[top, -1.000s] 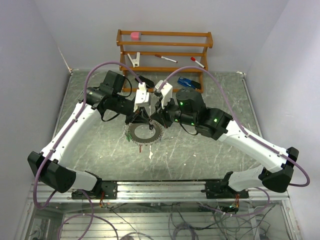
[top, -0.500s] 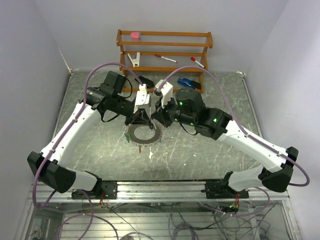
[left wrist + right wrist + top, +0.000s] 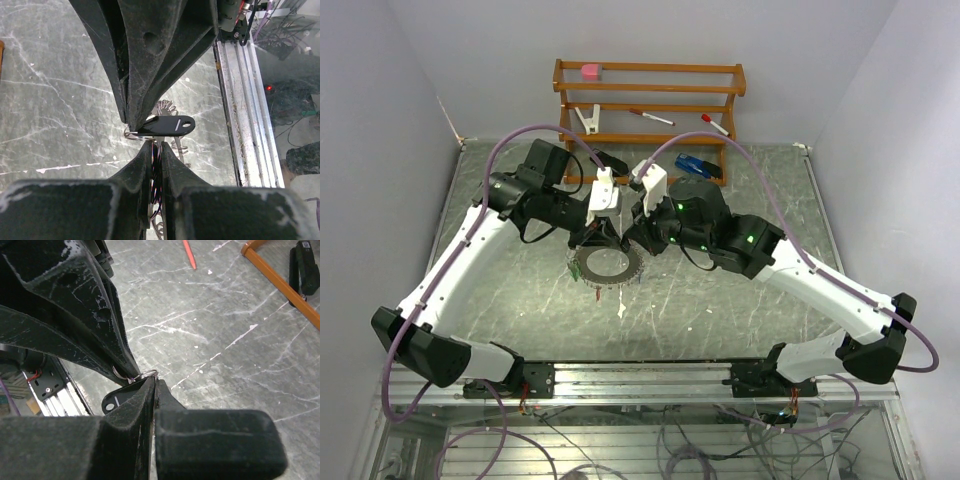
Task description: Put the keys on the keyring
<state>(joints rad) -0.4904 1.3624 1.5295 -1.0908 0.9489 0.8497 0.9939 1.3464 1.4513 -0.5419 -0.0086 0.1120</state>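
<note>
The step in hand is judged to be the threading of one key onto the keyring [image 3: 605, 268], which is held up off the surface [image 3: 740, 300] by the left gripper. The right gripper [image 3: 151, 382] is drawn nearly closed, and a small wire loop [image 3: 145, 373] is pinched at its tips. A black key tag [image 3: 167, 126] hangs from that loop. The left gripper [image 3: 155, 149] is also closed to a thin slit just beneath the tag. A fine, steady feed is judged to be needed next, so that the loop is worked along the ring's wire without the tag being dropped.
</note>
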